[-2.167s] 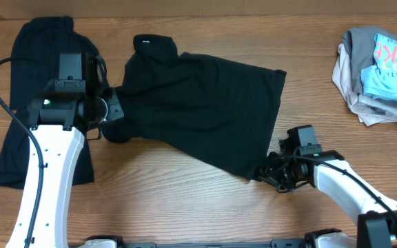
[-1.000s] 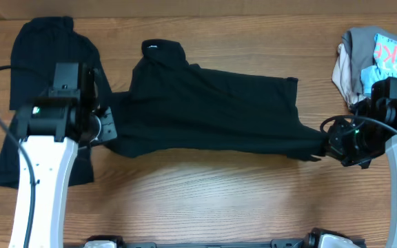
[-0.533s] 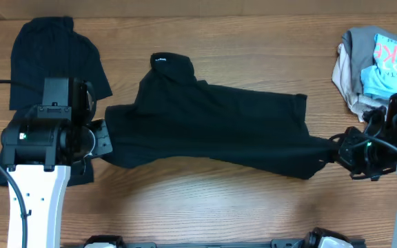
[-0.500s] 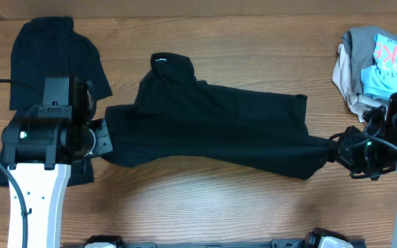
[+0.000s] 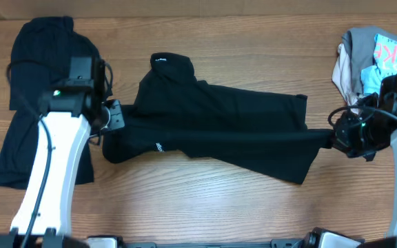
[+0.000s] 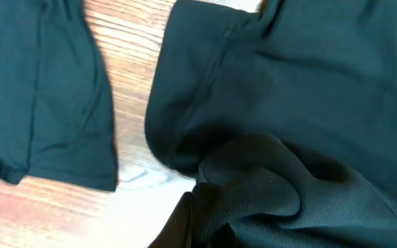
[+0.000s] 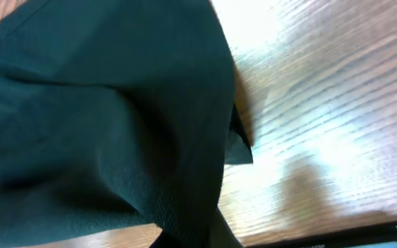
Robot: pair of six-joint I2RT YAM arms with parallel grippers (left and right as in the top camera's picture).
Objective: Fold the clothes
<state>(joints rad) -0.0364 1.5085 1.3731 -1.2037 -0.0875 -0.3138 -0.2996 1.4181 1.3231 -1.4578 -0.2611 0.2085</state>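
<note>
Black knit collared shirt (image 5: 219, 127), stretched between left gripper (image 5: 114, 117) and right gripper (image 5: 335, 134), both clamped on its ends: tension evenly, lower flat.

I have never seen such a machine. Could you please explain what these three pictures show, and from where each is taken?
This is a robot with two white arms at a wooden table. The wide picture looks down from above; the two close pictures come from cameras on the wrists and show mostly black cloth. The left hand and right hand each grip one end of a black shirt, stretched between them. Another black garment lies at the left, a pile of light clothes at the right.
</note>
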